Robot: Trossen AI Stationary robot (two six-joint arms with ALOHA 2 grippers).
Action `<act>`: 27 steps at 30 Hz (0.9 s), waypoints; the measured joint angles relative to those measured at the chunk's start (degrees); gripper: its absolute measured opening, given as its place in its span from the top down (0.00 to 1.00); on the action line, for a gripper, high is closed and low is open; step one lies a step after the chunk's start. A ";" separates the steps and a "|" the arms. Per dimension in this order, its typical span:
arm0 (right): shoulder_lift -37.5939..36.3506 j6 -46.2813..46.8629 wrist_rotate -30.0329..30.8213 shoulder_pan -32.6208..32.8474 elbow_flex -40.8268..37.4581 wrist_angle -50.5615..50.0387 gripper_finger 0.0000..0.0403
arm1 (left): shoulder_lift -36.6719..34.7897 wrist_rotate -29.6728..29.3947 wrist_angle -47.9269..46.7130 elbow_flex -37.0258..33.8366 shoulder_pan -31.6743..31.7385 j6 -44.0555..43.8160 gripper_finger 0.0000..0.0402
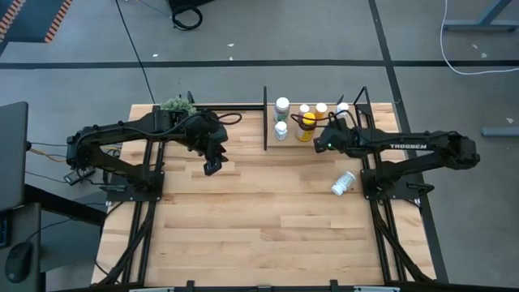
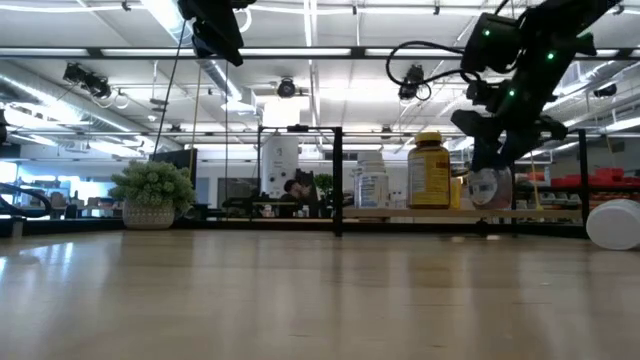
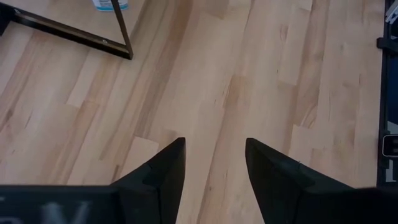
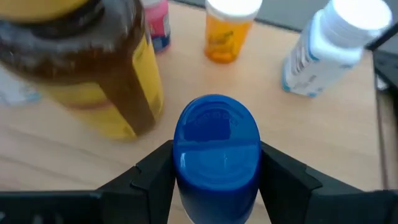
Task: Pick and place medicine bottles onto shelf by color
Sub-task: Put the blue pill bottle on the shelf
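Note:
My right gripper [image 1: 323,139] is over the near right part of the shelf [image 1: 324,143] and is shut on a blue-lidded bottle [image 4: 216,155]. It stands next to the wide amber bottle with a yellow lid [image 4: 93,68]. Behind them on the shelf board stand a small orange bottle [image 4: 227,31], a white bottle [image 4: 329,43] and a pink-labelled one [image 4: 155,25]. Two white-capped bottles [image 1: 281,116] stand at the shelf's left end. One bottle [image 1: 344,182] lies on its side on the table. My left gripper [image 3: 214,143] is open and empty, high over the table [image 1: 212,166]. My right gripper pinches the blue-lidded bottle between its two fingers, at the sides of the blue lid [image 4: 180,155]. The fingers come from above, slanting down from the table's right. The bottle [image 2: 490,187] stays upright below them, its foot at the shelf board; whether it rests there I cannot tell.
Black rods and posts [image 2: 338,180] frame the shelf. A green plant ball in a pot [image 1: 175,105] stands at the table's far left. The near half of the plank tabletop [image 1: 259,235] is bare wood.

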 joint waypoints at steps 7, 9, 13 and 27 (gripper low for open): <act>-0.09 -1.97 -0.75 -3.24 -2.97 8.81 0.50 | -0.01 -0.02 -2.46 0.00 0.00 -0.02 0.57; -0.07 -3.45 -0.98 -4.39 -2.97 9.55 0.50 | 0.00 0.00 -3.25 0.00 0.00 0.02 0.57; -0.07 -5.95 -1.54 -6.72 -2.97 9.64 0.50 | 0.01 0.00 -3.26 0.00 0.00 0.04 0.57; -0.02 -6.19 -3.25 -10.12 -3.00 10.62 0.46 | -0.01 -0.08 -3.17 0.00 0.02 -0.32 0.57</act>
